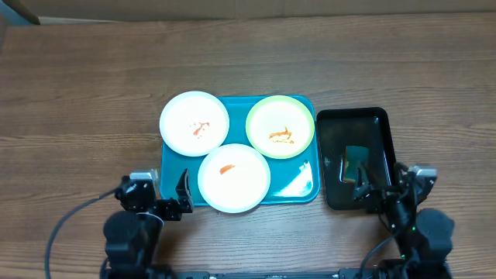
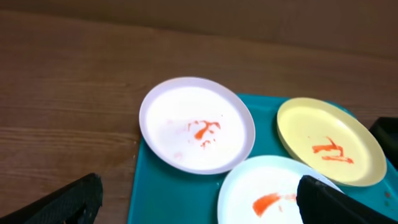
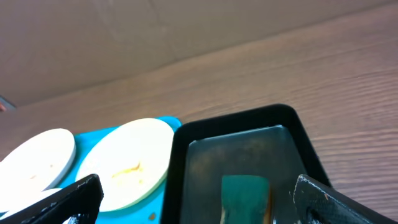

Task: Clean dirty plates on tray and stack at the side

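Brown wood-grain table [image 1: 77, 93] under everything, backed by a tan board [image 1: 232, 6] along the far edge. At the middle, teal tray [image 1: 298, 186], glossy, with a raised rim and rounded corners. On it, three plates, none stacked.

White plate [image 1: 194, 123] at the tray's far left corner, hanging out past the left rim, dotted with small orange-red smears. Cream plate [image 1: 280, 126] with a pale green rim at the tray's far right corner, marked by an orange streak. Second white plate [image 1: 233, 177] at the tray's near middle, reaching over the near rim, with a single red smear. Close against the other two, touching or not, cannot tell.

Just right of the tray and parallel to it, a narrower black tray [image 1: 380, 128], separated by a thin strip of table. Inside, toward its near end, a green sponge [image 1: 356, 159].

Left gripper [image 1: 184, 195] just off the tray's near left corner, pointed toward the plates, fingers spread wide with nothing between them. Right gripper [image 1: 366, 190] beyond the tray's right side, over the near end of the black tray, fingers likewise wide apart and empty, with the sponge just ahead.
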`<state>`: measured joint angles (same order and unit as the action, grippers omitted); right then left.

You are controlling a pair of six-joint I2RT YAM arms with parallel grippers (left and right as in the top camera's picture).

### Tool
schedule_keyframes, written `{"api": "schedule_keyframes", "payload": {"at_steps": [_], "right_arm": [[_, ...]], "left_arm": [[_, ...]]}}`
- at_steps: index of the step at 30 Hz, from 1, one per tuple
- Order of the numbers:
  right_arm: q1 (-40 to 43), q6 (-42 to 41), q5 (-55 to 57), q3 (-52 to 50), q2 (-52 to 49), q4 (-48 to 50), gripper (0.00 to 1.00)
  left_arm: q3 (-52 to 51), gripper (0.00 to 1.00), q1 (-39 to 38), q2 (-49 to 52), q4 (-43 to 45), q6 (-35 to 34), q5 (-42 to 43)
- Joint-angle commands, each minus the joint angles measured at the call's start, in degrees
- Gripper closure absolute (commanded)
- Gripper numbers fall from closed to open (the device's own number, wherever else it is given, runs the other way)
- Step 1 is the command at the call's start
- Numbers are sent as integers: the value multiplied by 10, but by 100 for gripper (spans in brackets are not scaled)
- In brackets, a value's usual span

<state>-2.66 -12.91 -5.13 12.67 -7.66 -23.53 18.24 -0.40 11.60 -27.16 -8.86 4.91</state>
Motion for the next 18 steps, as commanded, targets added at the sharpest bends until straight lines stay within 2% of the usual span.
{"api": "schedule_keyframes", "payload": {"at_steps": [1, 7, 12, 18], "right_arm": [[2, -11, -8, 99, -72, -36, 0], [2, -10, -44, 250, -245, -170, 0], [2, -10, -46, 376, -388, -304, 0], [2, -6, -66, 470, -506, -375, 0]], "left_arm": [[104, 0, -4, 90, -66, -1, 10], [271, 0, -4, 248, -228, -1, 24], [377, 0, -4, 343, -321, -1, 24], [404, 0, -4, 390, -350, -29, 77]]}}
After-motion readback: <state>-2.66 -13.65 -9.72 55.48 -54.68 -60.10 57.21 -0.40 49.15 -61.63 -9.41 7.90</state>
